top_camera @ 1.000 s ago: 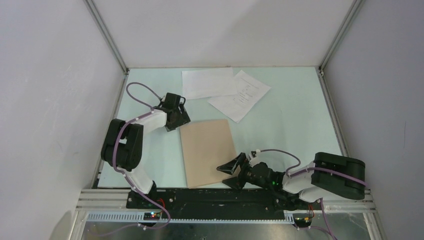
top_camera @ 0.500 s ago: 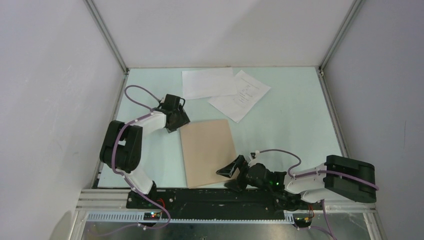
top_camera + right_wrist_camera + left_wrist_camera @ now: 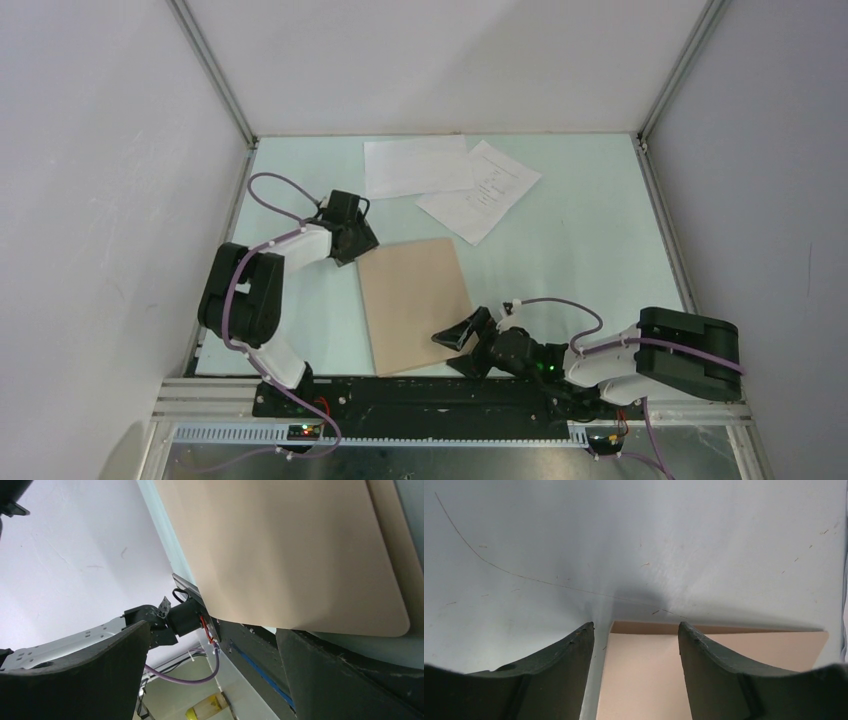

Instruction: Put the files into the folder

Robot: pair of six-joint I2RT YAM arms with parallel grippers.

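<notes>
The tan folder (image 3: 415,305) lies closed and flat near the table's front middle. Two white files lie behind it: a blank sheet (image 3: 415,165) and a printed sheet (image 3: 482,190), partly overlapping. My left gripper (image 3: 360,245) is open at the folder's far left corner. In the left wrist view its gripper (image 3: 636,626) straddles that corner of the folder (image 3: 644,675), low over the table. My right gripper (image 3: 452,350) is open at the folder's near right corner. In the right wrist view its gripper (image 3: 212,630) holds nothing, and the folder (image 3: 290,555) lies just beyond the right finger (image 3: 340,680).
The pale green table top (image 3: 580,250) is walled by white panels on the left, back and right. A black rail with both arm bases (image 3: 420,400) runs along the front edge. Purple cables loop off both arms.
My right gripper has shifted slightly left and nearer at the folder's near right corner. My left gripper has edged a little left. The folder and the sheets stay where they were.
</notes>
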